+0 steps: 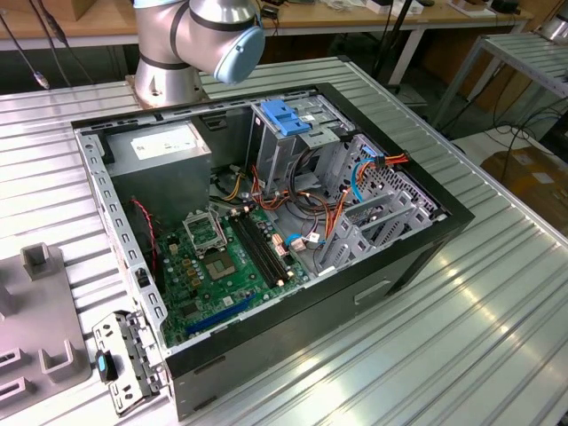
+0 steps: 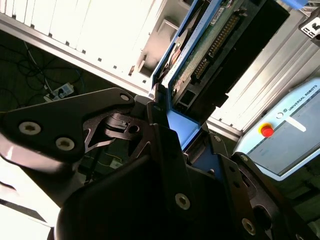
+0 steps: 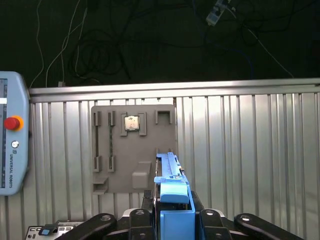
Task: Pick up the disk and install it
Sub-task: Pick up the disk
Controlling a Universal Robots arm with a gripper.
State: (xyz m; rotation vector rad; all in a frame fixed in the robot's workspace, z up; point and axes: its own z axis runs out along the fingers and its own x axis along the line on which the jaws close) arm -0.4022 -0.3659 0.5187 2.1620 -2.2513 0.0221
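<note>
**Gripper** [image 3: 174, 202]: black fingers pinched the blue side rails of the disk [image 3: 169, 167], which was held edge-on over the ribbed metal table [image 3: 250, 150]. In the second wrist view the disk [image 2: 215, 45] showed its green circuit-board side.

**Grey fixture plate** [image 3: 132, 150]: lay on the table, with the teach pendant [image 3: 10, 135] near it.

**Computer case** [image 1: 266, 222]: lay open on the table, exposing the motherboard [image 1: 226, 257], power-supply box [image 1: 164, 146] and blue-topped drive cage [image 1: 284, 120].

**Arm base** [image 1: 177, 44]: stood at the case's far side in the exterior view.

Open computer case [image 1: 399, 257] on the table [image 1: 497, 337]; arm base [image 1: 169, 75] behind it; fixture plate [image 1: 35, 311] on the table at the exterior view's left; in the first wrist view, disk [image 3: 171, 175] clamped in the gripper [image 3: 172, 202].
</note>
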